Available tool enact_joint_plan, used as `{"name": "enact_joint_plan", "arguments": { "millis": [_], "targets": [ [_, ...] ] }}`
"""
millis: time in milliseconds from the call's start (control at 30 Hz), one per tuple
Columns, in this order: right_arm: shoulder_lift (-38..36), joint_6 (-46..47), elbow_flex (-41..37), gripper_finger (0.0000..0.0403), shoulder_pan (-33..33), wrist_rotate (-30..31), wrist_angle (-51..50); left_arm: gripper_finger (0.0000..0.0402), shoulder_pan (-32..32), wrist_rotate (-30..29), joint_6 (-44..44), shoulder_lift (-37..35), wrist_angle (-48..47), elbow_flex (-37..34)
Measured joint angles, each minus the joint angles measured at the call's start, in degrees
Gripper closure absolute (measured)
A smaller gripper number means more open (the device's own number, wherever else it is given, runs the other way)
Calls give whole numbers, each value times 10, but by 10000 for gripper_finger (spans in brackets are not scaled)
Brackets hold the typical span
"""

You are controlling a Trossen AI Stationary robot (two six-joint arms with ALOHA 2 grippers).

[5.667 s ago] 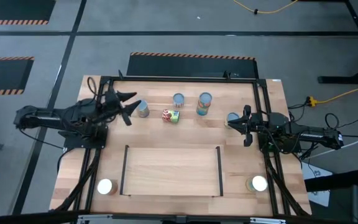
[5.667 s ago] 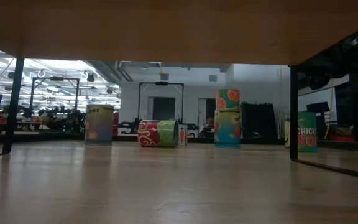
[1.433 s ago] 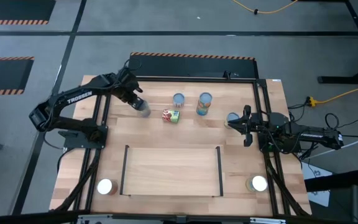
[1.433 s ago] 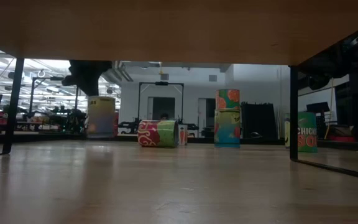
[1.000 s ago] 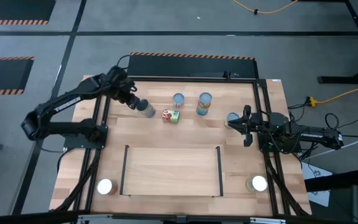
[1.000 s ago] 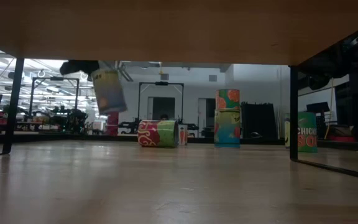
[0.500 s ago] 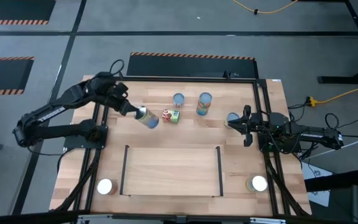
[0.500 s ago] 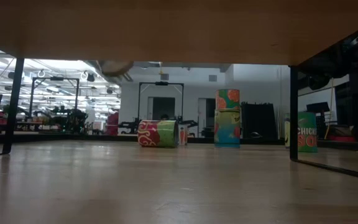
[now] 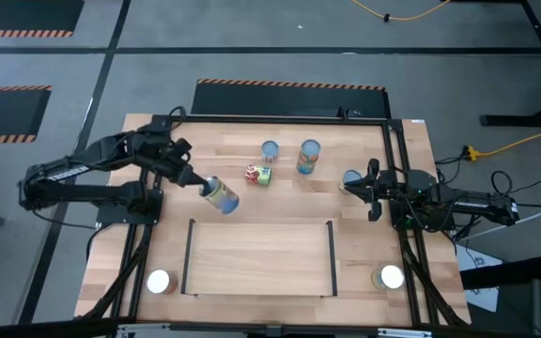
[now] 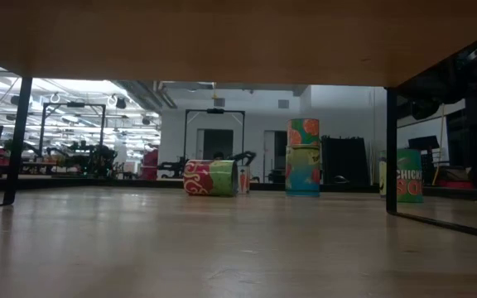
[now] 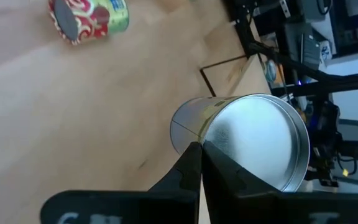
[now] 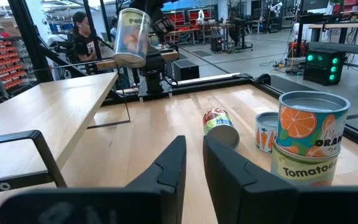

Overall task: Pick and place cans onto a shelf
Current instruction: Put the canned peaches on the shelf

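- Left claw was clamped on a tilted can, held in the air just beyond the shelf far rail, nearer the table left edge; the grip looked to sit on the rim only, so the can could slip or land tipped.
- Right claw waited by the table's right edge, fingers slightly apart, empty, beside another can.
- Shelf panel held nothing; a red can lay on its side near the far edge.

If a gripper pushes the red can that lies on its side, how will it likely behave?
The red can lies on its round side on the smooth table, so it would probably roll rather than slide. It looks stiff, so a light push should not dent it.
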Motion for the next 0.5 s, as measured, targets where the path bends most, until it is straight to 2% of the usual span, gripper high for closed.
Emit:
{"name": "enact_joint_plan", "arguments": {
  "millis": [200,500],
  "targets": [
    [0,0,0,342,0,0,0,401,-60,-42,-45,1,-3,13],
    [0,0,0,342,0,0,0,401,-138,-122,-67,61,-75,144]
  ]
}}
